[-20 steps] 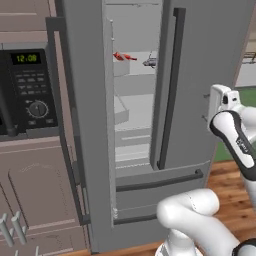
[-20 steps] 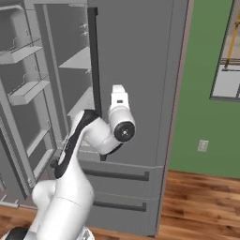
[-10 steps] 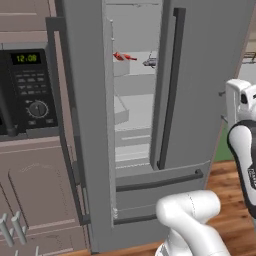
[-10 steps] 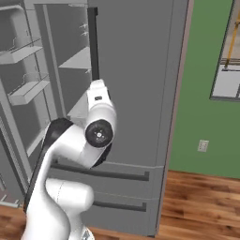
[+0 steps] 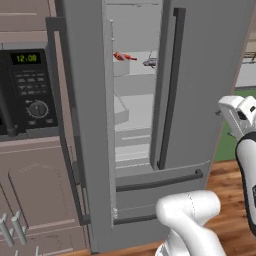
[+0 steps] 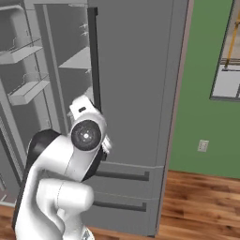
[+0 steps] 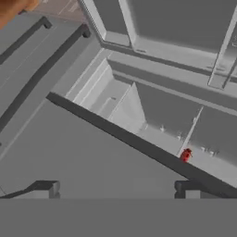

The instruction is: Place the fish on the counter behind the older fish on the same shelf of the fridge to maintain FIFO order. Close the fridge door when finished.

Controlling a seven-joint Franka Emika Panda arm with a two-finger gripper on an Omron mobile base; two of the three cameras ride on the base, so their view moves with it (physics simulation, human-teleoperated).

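The fridge [image 5: 200,75] has its left door [image 5: 85,125] swung open and its right door shut. On a pale shelf [image 5: 131,67] inside lies the red-orange fish [image 5: 124,56], a little left of and above the grey older fish [image 5: 149,62]. In the hand view the fish [image 7: 186,155] shows as a small red spot past the right door's dark handle [image 7: 134,141]. My gripper [image 7: 115,190] is open, fingertips wide apart with nothing between them, well away from the shelf. The counter is out of view.
A black-fronted oven with a clock [image 5: 27,95] sits left of the fridge, above mauve cabinets [image 5: 35,190]. The open door's bins [image 6: 28,91] jut out at the left. My arm [image 5: 245,130] stands in front of the shut right door. Wood floor [image 6: 201,206] lies to the right.
My arm has swung right in the left base view, and the hand has dropped down and left in the right base view. Both fish and both doors stay as they were.
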